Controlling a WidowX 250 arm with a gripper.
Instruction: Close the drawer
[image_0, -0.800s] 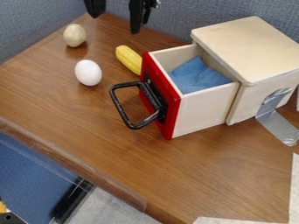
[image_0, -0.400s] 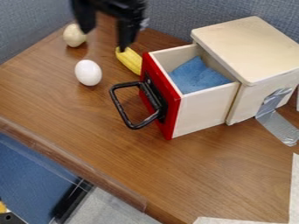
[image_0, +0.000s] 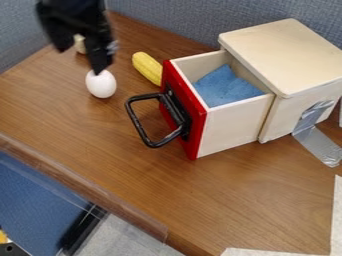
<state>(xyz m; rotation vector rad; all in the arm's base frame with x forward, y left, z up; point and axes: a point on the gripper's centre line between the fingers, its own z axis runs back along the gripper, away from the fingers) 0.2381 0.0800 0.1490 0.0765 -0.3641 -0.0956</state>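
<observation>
The brown wood-grain bench (image_0: 200, 200) runs up from the bottom of the frame. Mid-frame on it, the white wooden drawer (image_0: 234, 127), red-fronted with a black handle (image_0: 152, 144), hasn't budged and stands pulled out. Beyond, at upper left, my black claw (image_0: 81, 61) has swung left and lower, released and empty, by the white egg (image_0: 101, 86). That brings me, I judge, close to the egg, well away from the handle.
</observation>
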